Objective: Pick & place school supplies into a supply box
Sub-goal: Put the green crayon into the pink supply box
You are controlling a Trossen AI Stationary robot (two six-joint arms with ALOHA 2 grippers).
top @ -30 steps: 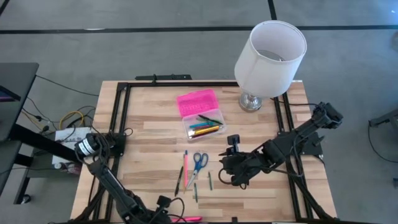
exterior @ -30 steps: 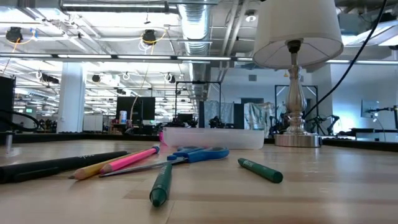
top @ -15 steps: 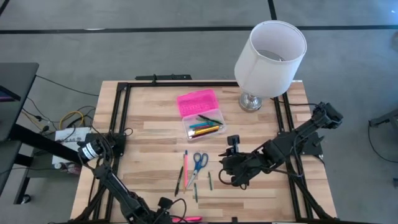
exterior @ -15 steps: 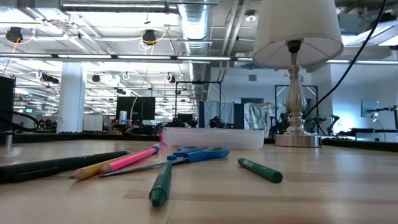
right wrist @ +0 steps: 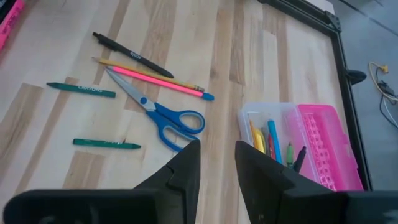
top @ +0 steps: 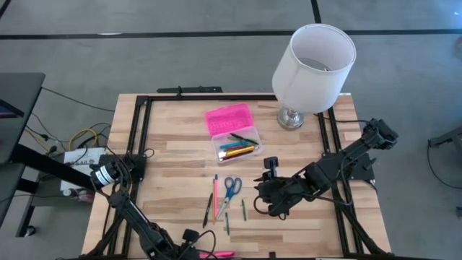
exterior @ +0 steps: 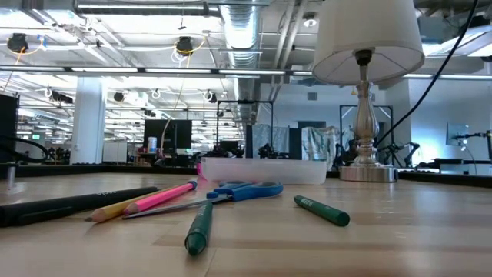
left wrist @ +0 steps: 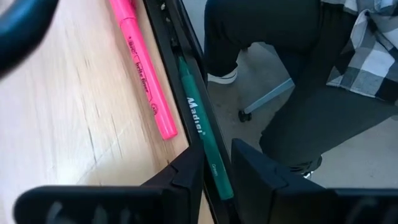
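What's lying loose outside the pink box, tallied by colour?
Green: 3, two green crayons and a green marker
Pink: 2, pink pencil, pink highlighter
Black: 1, black pen
Yellow: 1, yellow pencil
Blue: 1, blue scissors
Total: 8

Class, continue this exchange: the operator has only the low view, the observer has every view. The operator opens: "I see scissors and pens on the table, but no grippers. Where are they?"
Observer: The right gripper hovers just right of the scissors, fingers apart and empty.
Operator: And the left?
Observer: The left gripper is at the table's near edge, its fingers straddling a green marker lying along the frame rail beside a pink highlighter.
Operator: Is the box open?
Observer: Yes. The supply box has its pink lid folded back, with several pens inside.
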